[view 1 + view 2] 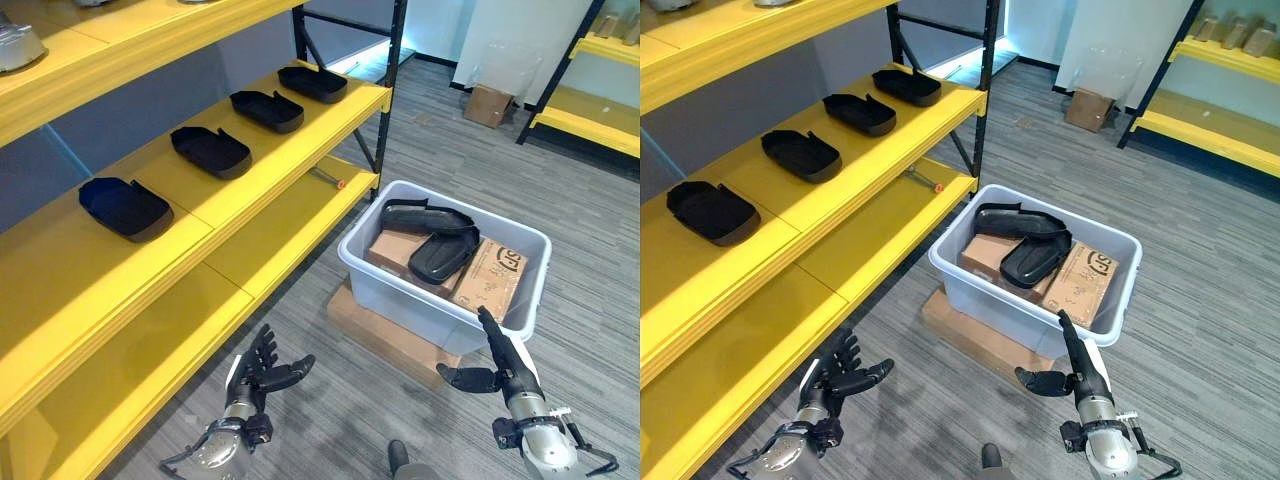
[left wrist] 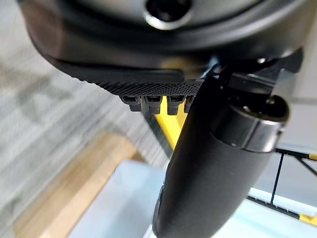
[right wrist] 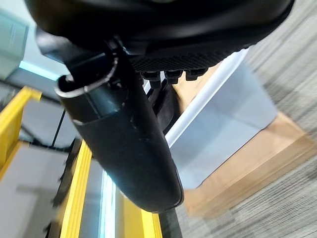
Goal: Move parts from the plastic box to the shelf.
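showing both hands well above the floor, short of the box (image 1: 530,262): the left hand (image 1: 258,374) with fingers spread and empty, the right hand (image 1: 502,362) with fingers straight and thumb out, just before the box's near wall, holding nothing. two black parts (image 1: 436,243) lie overlapped on cardboard cartons (image 1: 492,277) inside the box; four more parts (image 1: 211,151) sit in a row on the yellow shelf (image 1: 250,195). risks, as judged: the right hand may catch the near wall on the reach and shove the box off its cardboard carton (image 1: 370,330); gripping the overlapped parts may drag both; a flat, smooth part may slip from a shallow grasp and drop between box and shelf.
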Controlling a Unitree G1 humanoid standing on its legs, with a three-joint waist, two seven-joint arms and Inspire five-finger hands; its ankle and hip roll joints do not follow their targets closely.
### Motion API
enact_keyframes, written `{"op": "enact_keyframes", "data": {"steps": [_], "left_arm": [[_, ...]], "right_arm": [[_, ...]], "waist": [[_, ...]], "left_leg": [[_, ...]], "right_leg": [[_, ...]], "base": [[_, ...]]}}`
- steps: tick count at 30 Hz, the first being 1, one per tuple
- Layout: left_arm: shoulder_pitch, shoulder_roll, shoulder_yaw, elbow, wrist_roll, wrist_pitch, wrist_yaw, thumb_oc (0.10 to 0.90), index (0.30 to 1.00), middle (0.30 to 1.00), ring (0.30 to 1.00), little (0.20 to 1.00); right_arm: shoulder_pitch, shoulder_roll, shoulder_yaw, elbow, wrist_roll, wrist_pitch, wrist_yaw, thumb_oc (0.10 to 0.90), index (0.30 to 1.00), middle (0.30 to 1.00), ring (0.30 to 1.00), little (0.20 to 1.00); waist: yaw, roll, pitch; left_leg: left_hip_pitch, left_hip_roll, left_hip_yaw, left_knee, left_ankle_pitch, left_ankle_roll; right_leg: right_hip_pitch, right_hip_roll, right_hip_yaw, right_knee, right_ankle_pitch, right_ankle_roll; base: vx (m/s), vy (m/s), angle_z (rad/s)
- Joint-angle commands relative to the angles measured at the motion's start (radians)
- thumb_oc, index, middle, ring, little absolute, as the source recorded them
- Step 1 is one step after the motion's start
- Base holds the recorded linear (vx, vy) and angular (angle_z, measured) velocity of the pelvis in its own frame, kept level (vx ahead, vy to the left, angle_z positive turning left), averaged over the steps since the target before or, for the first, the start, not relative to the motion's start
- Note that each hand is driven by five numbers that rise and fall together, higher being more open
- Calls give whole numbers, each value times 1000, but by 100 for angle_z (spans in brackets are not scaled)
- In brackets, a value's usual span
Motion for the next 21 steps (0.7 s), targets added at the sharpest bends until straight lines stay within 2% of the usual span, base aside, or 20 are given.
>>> {"op": "enact_keyframes", "data": {"steps": [1,2,3,4,6,8,11,12,13,14,17,21], "left_arm": [[-121,8,29,-80,-14,-88,0,900,1000,1000,1000,1000],[-122,9,29,-81,-6,-90,4,900,1000,1000,1000,1000],[-120,11,29,-85,-1,-91,6,900,1000,1000,1000,1000],[-112,9,31,-91,2,-92,6,900,1000,1000,1000,1000],[-85,12,51,-104,13,-93,1,900,1000,1000,1000,1000],[-56,12,80,-107,17,-102,6,900,1000,1000,1000,1000],[-27,13,114,-101,36,-108,16,900,1000,1000,1000,1000],[-12,20,139,-97,56,-113,21,900,1000,1000,1000,1000],[-12,19,140,-97,57,-113,21,900,1000,1000,1000,1000],[-13,23,149,-96,67,-115,25,900,1000,1000,1000,1000],[-1,19,154,-90,64,-117,18,900,1000,1000,1000,1000],[-20,20,133,-81,52,-123,23,900,1000,1000,1000,1000]], "right_arm": [[-24,-38,-93,-141,33,-112,-64,900,1000,1000,1000,1000],[-27,-41,-92,-135,33,-110,-68,900,1000,1000,1000,1000],[-36,-44,-86,-125,37,-110,-67,900,1000,1000,1000,1000],[-41,-40,-77,-109,45,-111,-62,900,1000,1000,1000,1000],[-46,-44,-63,-85,37,-103,-48,900,1000,1000,1000,1000],[-58,-52,-44,-64,24,-104,-36,900,1000,1000,1000,1000],[-82,-61,-19,-33,18,-101,-21,900,1000,1000,1000,1000],[-99,-67,-3,-24,14,-99,-12,900,1000,1000,1000,1000],[-99,-67,-2,-24,14,-99,-12,900,1000,1000,1000,1000],[-115,-72,10,-20,14,-96,-6,900,1000,1000,1000,1000],[-120,-73,22,-23,0,-91,22,900,1000,1000,1000,1000],[-110,-54,4,-25,13,-81,26,900,1000,1000,1000,1000]], "waist": [[3,-62,32],[11,-69,38],[22,-75,41],[36,-77,38],[57,-79,36],[88,-73,47],[126,-65,67],[147,-56,77],[149,-57,78],[157,-53,80],[156,-34,64],[139,-36,30]], "left_leg": [[-93,86,-149,220,45,-101],[-110,46,-220,271,4,-75],[-138,-24,-301,289,-37,-22],[-153,-88,-378,266,-85,3],[-195,-167,-484,206,-120,28],[-244,-239,-602,148,-80,26],[-341,-286,-707,49,-8,15],[-366,-305,-775,4,14,6],[-362,-304,-772,2,15,7],[-366,-308,-789,0,21,5],[-321,-280,-778,-23,58,2],[-292,-277,-696,17,19,16]], "right_leg": [[81,72,-39,-44,-73,-62],[77,68,-28,-36,-73,-65],[59,66,-3,-32,-56,-68],[55,67,29,-30,-55,-66],[64,69,71,-34,-52,-63],[72,89,117,-33,-48,-63],[87,120,187,-29,-51,-68],[97,148,249,-23,-59,-73],[98,147,252,-22,-60,-73],[102,157,286,-16,-67,-73],[114,176,353,-15,-83,-66],[130,122,368,-24,-93,-46]], "base": [[-37,-94,-15],[-104,-108,-40],[-58,-51,-56],[-8,-14,-76],[131,11,-79],[151,33,-57],[180,35,-90],[174,46,-78],[173,77,-117],[101,81,-145],[164,181,-175],[205,216,-59]]}}
